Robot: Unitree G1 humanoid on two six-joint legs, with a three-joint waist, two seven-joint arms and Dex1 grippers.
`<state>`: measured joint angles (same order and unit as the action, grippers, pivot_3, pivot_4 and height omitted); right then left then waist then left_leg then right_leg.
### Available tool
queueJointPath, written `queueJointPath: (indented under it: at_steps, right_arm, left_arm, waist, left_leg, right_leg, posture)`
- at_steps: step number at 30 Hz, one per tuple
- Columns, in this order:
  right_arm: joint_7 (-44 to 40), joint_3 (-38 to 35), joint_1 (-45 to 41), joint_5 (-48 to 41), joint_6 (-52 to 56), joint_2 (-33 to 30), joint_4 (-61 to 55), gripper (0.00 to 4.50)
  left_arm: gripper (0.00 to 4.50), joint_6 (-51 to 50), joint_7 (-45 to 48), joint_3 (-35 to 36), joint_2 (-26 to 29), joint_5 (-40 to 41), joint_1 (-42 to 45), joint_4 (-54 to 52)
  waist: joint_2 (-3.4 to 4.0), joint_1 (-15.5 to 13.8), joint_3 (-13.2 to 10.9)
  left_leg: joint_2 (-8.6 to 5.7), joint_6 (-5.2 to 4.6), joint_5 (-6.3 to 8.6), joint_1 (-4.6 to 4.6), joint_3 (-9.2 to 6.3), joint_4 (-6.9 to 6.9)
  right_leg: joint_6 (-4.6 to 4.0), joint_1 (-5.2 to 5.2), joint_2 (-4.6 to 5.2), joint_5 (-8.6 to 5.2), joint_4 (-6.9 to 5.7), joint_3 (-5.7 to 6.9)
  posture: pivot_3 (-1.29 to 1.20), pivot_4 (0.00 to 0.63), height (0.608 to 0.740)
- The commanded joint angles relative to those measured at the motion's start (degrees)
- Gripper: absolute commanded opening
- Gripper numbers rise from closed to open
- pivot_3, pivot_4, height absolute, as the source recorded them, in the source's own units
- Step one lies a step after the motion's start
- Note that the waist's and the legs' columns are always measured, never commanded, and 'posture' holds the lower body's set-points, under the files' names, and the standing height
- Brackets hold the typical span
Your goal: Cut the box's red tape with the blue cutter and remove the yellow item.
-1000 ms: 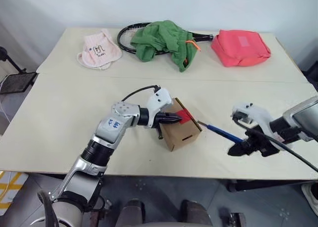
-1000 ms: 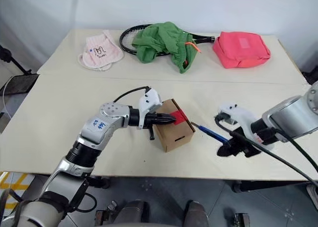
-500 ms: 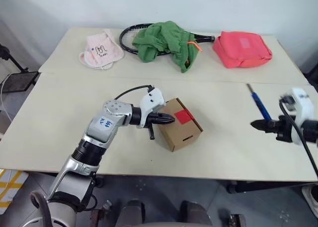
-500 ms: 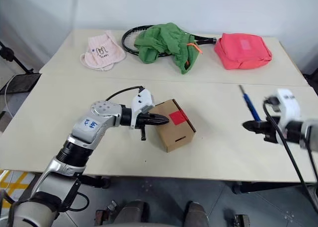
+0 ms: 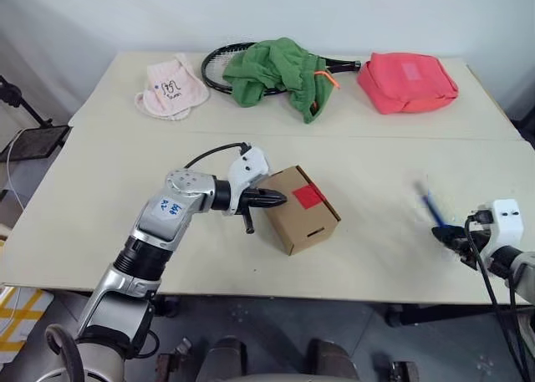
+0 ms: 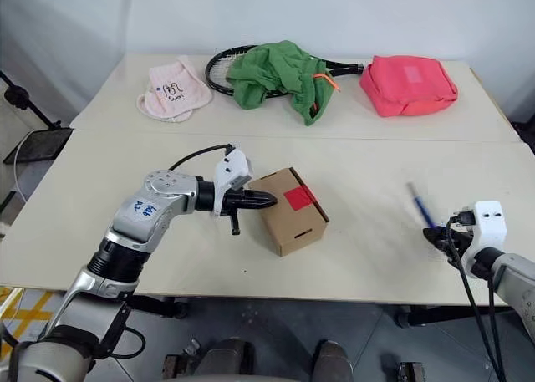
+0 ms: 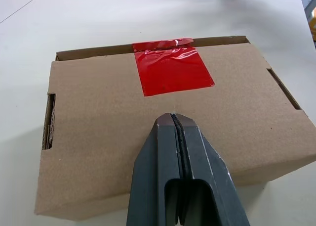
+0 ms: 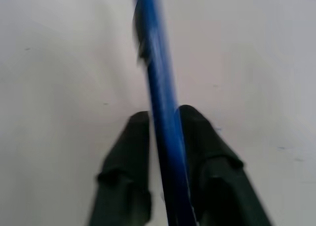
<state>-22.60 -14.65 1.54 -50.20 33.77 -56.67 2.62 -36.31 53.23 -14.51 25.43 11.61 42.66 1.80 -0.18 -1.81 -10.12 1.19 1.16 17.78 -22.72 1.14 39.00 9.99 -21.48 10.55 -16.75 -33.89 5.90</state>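
The table (image 5: pixel 100 190) is a pale double top with a seam running across it.

Along its far edge, from 10 to 2 o'clock, lie a pink cloth (image 5: pixel 170 86), a black racket (image 5: pixel 219 64) partly covered by a green garment (image 5: pixel 276 69), and a pink-red bag (image 5: pixel 407 81).

The box (image 5: pixel 301 221) sits just right of centre, closed, one corner turned toward the near edge. The red tape (image 5: pixel 308 196) is a square patch on its top face, reaching the flap seam at the far edge; in the left wrist view its far end looks wrinkled where it folds over the seam.

The left gripper (image 5: pixel 277 200) comes in from 9 o'clock with its black fingers (image 7: pixel 180 152) pressed together, nothing between them. Their tips rest on or just above the box top, on the near side of the tape and apart from it; actual contact cannot be told.

The right gripper (image 5: pixel 446 233) is low at about 4 o'clock, near the table's right edge and well apart from the box. The blue cutter (image 5: pixel 433 208) runs between its two fingers (image 8: pixel 205 152) and points away toward 11 o'clock. The fingers stand slightly parted on either side of the handle; whether they grip it or merely flank it cannot be told from the blurred wrist view.
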Motion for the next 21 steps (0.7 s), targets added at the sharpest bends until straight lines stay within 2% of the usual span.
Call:
queueJointPath:
  at_steps: [1,6,10,13,14,18,21]
  right_arm:
    - [-6.2,-6.7,1.8,1.9,0.2,-1.8,-1.7,2.2]
    - [-16.3,-14.2,3.2,5.3,-4.0,-3.5,-1.6,3.84]
    - [-25.3,-14.9,1.6,4.8,-5.1,-3.9,-7.5,3.84]
    - [-26.7,-10.1,-1.9,6.8,-6.0,-1.9,-11.1,3.16]
    - [-26.4,-6.5,-3.9,9.1,-7.3,-0.4,-12.4,2.87]
    - [-25.8,3.5,-10.3,16.7,-12.0,5.9,-12.7,1.5]
    - [-25.1,9.0,-15.0,21.5,-14.5,11.1,-8.9,0.42]
  left_arm:
    - [0.0,-0.3,0.3,-1.2,0.7,-1.0,-0.2,1.0]
    - [0.0,0.8,0.2,0.4,0.3,-0.2,0.5,2.3]
    - [0.0,4.0,4.2,5.4,2.4,4.1,0.0,0.7]
    - [0.0,4.6,7.9,9.0,5.7,7.3,-0.9,-0.2]
    - [0.0,4.7,9.4,9.9,8.3,7.2,-1.3,0.4]
    - [0.0,3.3,12.3,10.3,15.4,6.9,-4.0,0.6]
    - [0.0,2.9,10.8,9.7,15.8,6.5,-7.8,-1.2]
  waist:
    - [0.0,-0.1,0.0]
    - [0.0,0.0,0.0]
    - [-0.02,0.5,0.0]
    - [-0.08,1.0,-0.1]
    - [-0.1,1.2,-0.1]
    - [-0.12,1.3,-0.2]
    - [-0.1,0.5,-0.2]
  left_leg:
    - [-0.01,0.0,0.0,-0.01,0.01,0.0]
    - [-0.01,-0.01,0.0,0.03,0.02,-0.01]
    - [0.0,-0.01,0.01,0.02,0.02,-0.04]
    - [0.05,0.02,-0.01,0.04,0.03,-0.1]
    - [0.05,0.03,-0.01,0.05,0.03,-0.11]
    - [0.07,0.06,-0.02,0.1,0.06,-0.16]
    - [0.05,0.06,-0.01,0.07,0.1,-0.16]
  right_leg:
    - [0.0,0.0,0.0,0.0,0.02,0.0]
    - [0.0,0.01,0.0,0.0,-0.02,-0.01]
    - [0.0,-0.01,0.0,0.0,-0.01,-0.01]
    - [0.0,-0.04,-0.06,0.0,-0.02,-0.03]
    - [-0.01,-0.04,-0.06,0.0,-0.03,-0.02]
    - [-0.02,-0.05,-0.07,-0.01,-0.02,-0.02]
    - [-0.01,-0.07,-0.03,-0.01,0.01,-0.02]
  posture:
    - [0.0,0.15,0.74]
    - [0.0,0.15,0.74]
    - [0.0,0.15,0.74]
    - [0.0,0.15,0.74]
    - [0.0,0.15,0.74]
    - [0.0,0.15,0.74]
    - [0.0,0.15,0.74]
